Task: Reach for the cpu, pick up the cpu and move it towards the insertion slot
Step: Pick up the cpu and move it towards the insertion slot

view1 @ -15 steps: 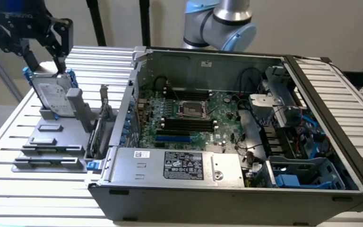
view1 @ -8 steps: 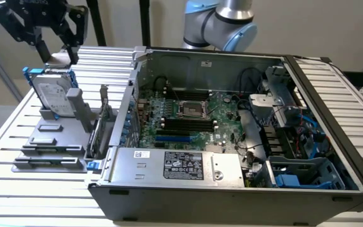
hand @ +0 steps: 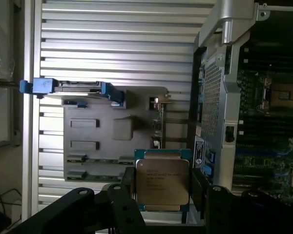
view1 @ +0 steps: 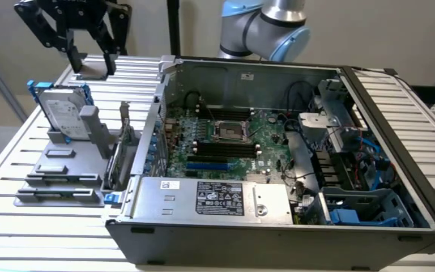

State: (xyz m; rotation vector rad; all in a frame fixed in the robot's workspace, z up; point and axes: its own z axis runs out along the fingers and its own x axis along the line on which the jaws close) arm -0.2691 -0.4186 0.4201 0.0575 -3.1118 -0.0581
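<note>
My gripper (view1: 93,67) hangs high above the slatted table at the exterior view's far left, outside the computer case, shut on the cpu (view1: 93,72). In the wrist view the cpu (hand: 162,181) is a flat square chip with a silvery top and printed text, clamped between the two black fingers (hand: 126,195). The insertion slot (view1: 229,131) is a square socket with a shiny metal frame on the motherboard inside the open case, well off to the exterior view's right of the gripper. In the wrist view the insertion slot (hand: 283,97) lies beyond the case wall.
A silver hard drive (view1: 63,110) with blue bracket stands upright on a grey fixture plate (view1: 59,170) below the gripper. The case's metal side wall (view1: 157,119) rises between fixture and motherboard. Long black memory slots (view1: 221,148) lie beside the socket. The power supply (view1: 217,198) fills the left part of the case front.
</note>
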